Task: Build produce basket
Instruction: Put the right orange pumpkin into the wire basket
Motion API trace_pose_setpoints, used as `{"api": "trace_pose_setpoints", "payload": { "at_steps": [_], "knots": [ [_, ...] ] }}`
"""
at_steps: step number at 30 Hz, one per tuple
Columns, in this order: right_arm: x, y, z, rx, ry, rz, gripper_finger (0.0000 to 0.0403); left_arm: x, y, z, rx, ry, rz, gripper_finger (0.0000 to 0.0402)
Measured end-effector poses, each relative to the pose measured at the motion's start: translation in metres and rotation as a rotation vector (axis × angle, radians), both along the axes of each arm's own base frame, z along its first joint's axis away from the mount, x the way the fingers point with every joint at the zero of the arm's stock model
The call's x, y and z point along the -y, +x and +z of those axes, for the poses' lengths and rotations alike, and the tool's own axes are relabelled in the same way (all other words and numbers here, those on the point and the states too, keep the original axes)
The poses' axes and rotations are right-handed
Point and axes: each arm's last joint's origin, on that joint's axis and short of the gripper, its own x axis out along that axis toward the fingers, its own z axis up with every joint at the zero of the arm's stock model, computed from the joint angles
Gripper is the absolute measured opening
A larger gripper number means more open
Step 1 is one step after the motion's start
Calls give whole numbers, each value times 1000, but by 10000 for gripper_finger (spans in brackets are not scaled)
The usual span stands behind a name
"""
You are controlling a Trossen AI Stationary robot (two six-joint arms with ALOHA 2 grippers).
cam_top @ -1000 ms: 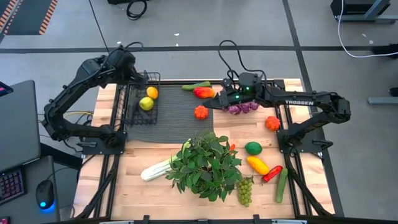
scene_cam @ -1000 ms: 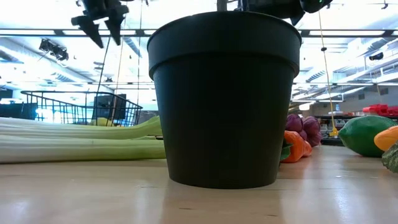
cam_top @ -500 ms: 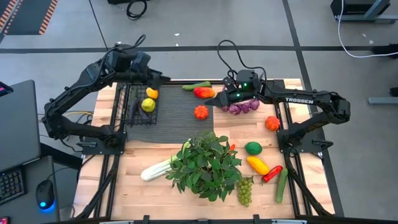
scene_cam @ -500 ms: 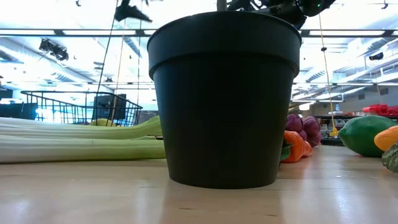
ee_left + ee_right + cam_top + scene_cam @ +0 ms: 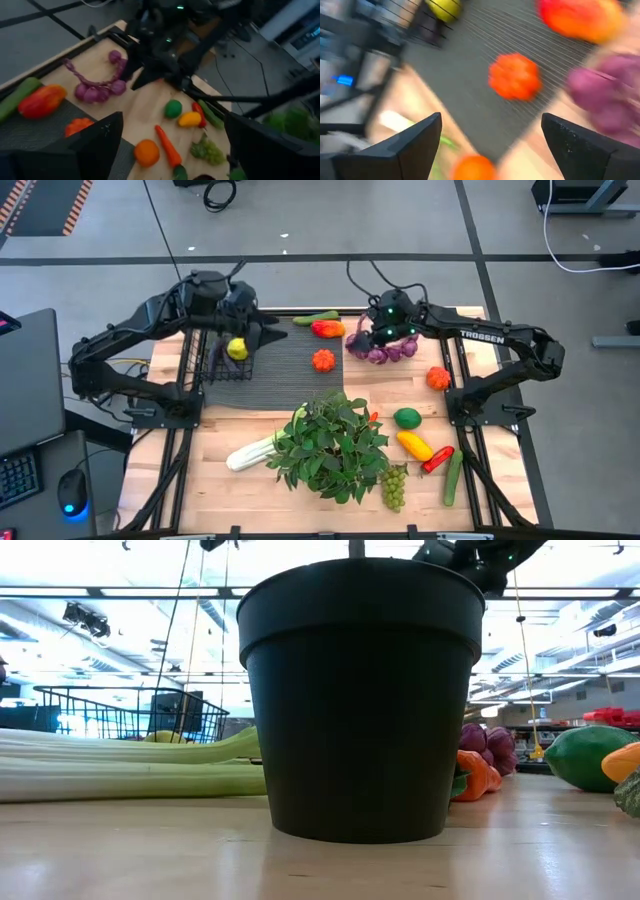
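The black wire basket [image 5: 222,345] stands at the table's far left on a ribbed mat [image 5: 290,365], with a yellow-green fruit [image 5: 237,348] inside. My left gripper [image 5: 268,332] hangs open and empty above the mat, just right of the basket; its wrist view [image 5: 172,116] looks across the produce. My right gripper [image 5: 352,340] is open and empty above the table's far middle, beside the purple bulb string [image 5: 385,352]. A red pepper [image 5: 327,328], a cucumber [image 5: 318,317] and an orange pepper [image 5: 322,360] lie near it; the right wrist view shows the orange pepper [image 5: 515,76].
A big leafy plant [image 5: 330,442] in a black pot [image 5: 360,700] stands at the near middle, celery [image 5: 250,452] on its left. An orange [image 5: 438,377], lime [image 5: 407,418], yellow pepper [image 5: 413,445], grapes [image 5: 395,485] and a cucumber [image 5: 453,477] lie at the right.
My left gripper has risen from over the basket and gone toward the table's right, tipping from pointing down toward level, and has stayed open. My right gripper has come down and turned above the purple bulb string. The produce on the table has not moved.
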Motion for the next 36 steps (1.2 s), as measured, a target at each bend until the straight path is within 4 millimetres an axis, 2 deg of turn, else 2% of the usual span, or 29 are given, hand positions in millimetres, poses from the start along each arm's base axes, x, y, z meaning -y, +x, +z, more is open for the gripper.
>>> {"api": "trace_pose_setpoints", "payload": {
  "at_steps": [10, 15, 22, 36],
  "knots": [
    [-9, -36, -26, -522, -41, -52, 348, 0, 4, -5, -37, 39, -20, 355],
    [-10, -39, -27, -577, -64, -69, 348, 0, 4, -3, -18, 45, -20, 355],
    [-18, -59, -32, -783, 56, -148, 348, -2, 3, -2, -11, 13, 3, 355],
    [-32, -81, -76, -947, 180, -172, 347, -4, 4, -1, 4, 0, 68, 355]
  ]
}}
